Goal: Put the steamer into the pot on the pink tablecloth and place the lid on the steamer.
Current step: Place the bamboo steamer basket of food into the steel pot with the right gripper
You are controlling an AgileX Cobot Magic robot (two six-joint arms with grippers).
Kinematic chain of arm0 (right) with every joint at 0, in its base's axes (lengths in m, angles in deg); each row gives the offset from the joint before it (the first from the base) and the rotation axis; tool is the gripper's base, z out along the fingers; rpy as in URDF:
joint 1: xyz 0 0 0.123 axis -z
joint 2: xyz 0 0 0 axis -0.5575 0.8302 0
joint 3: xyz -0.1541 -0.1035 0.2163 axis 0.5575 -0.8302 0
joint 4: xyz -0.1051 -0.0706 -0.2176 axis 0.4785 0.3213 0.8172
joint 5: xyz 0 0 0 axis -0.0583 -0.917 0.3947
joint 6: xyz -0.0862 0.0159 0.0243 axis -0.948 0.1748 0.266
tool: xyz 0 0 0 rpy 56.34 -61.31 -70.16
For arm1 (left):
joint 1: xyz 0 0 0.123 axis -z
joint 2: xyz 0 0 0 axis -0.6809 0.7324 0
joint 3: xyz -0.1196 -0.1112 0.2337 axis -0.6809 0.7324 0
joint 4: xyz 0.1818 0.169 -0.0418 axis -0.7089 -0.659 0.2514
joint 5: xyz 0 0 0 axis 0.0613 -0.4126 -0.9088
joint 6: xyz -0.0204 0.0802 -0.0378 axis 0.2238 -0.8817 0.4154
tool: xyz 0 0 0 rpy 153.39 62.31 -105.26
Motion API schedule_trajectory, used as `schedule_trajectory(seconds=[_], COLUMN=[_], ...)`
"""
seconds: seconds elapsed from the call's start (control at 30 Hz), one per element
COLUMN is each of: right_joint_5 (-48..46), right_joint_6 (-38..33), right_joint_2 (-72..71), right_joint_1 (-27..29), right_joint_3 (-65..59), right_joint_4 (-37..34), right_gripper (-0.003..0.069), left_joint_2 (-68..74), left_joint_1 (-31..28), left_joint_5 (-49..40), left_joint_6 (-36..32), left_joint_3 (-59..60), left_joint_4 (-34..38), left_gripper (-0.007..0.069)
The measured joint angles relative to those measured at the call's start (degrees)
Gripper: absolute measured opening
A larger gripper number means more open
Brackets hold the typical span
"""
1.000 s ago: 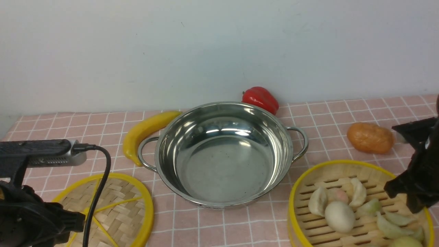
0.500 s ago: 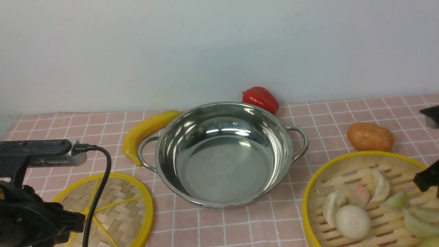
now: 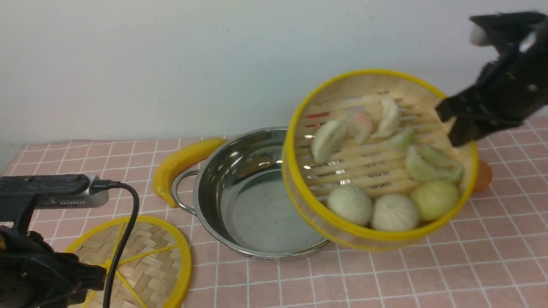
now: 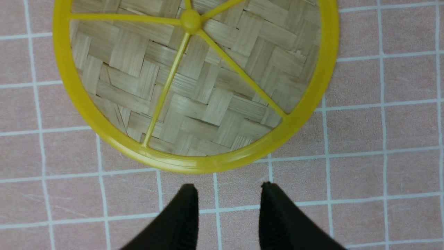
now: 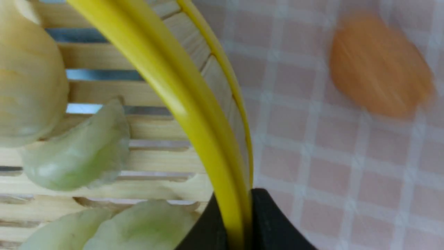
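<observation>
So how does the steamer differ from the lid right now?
The steamer hangs tilted in the air, rim pinched by the right end effector; the lid lies flat on the pink tablecloth, ungripped. The steamer is a deep slatted basket holding dumplings; the lid is a flat woven disc. Both are round bamboo with yellow rims.

Right gripper (image 5: 239,215) tight (left gripper (image 4: 227,189) agape)

Right fingers (image 3: 466,122) hold the steamer (image 3: 364,171) tilted — partly over the pot (image 3: 257,214).
</observation>
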Motion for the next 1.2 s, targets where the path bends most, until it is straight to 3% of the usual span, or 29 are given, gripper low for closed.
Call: schedule_trajectory(seconds=[0.2, 0.4, 0.67, 1.0, 1.2], right_joint_5=[0.2, 0.2, 0.3, 0.9, 1.0], right_joint_6=[3.6, 4.5, 5.2, 5.6, 6.1], right_joint_2=[15.5, 25.5, 32.8, 34.5, 34.5], right_joint_1=[-7.1, -9.8, -9.9, -9.8, -9.8], right_joint_3=[17.1, 24.8, 26.3, 26.8, 26.9], right_joint_4=[-0.7, -0.6, 3.7, 2.6, 1.9], right_gripper=[0.0069, 0.0069, 0.0069, 0.0069, 0.0143], left_joint_2=[0.0, 0.0, 0.0, 0.0, 0.0], left_joint_1=[0.0, 0.0, 0.0, 0.0, 0.0], left_joint_5=[0.0, 0.0, 0.0, 0.0, 0.7], left_joint_6=[0.0, -0.1, -0.1, -0.1, -0.1], left_joint_3=[0.0, 0.0, 0.0, 0.0, 0.0], left_joint_4=[0.0, 0.0, 0.1, 0.1, 0.0], left_gripper=[0.0243, 0.0243, 0.0243, 0.0243, 0.0243])
